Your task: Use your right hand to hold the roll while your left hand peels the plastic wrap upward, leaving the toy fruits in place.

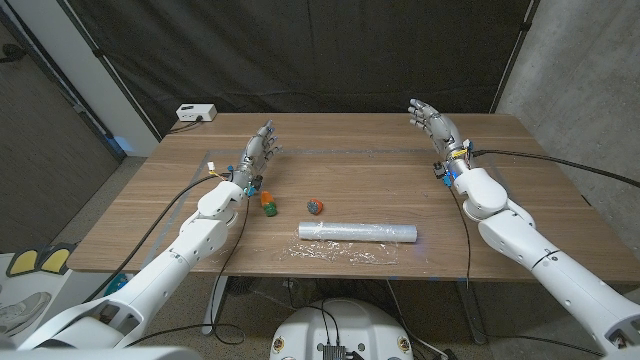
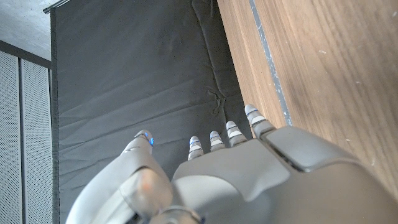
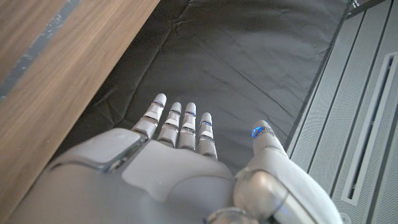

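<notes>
Wooden counter [image 1: 540, 215] with the roll [image 1: 357, 232] of plastic wrap lying on its side near the front edge, roughly centre, long axis running left-right. A crinkled loose sheet of plastic wrap [image 1: 335, 251] lies just in front of the roll, toward the robot, touching or nearly touching it; cannot tell which.

Toy fruits sit left of the roll: an orange one with a green top [image 1: 269, 209], and a red-and-green one [image 1: 315, 207] just behind the roll's left end.

Left hand [image 1: 258, 153] is held over the left rear part of the counter, fingers [image 2: 257, 121] extended and apart, holding nothing. It is well apart from the roll.

Right hand [image 1: 431, 122] is raised at the right rear of the counter, fingers [image 3: 186, 124] straight and spread, thumb out, holding nothing. Also well apart from the roll.

White box [image 1: 196, 113] with a cable at the far left corner of the counter. Black curtain [image 1: 330, 60] behind.
</notes>
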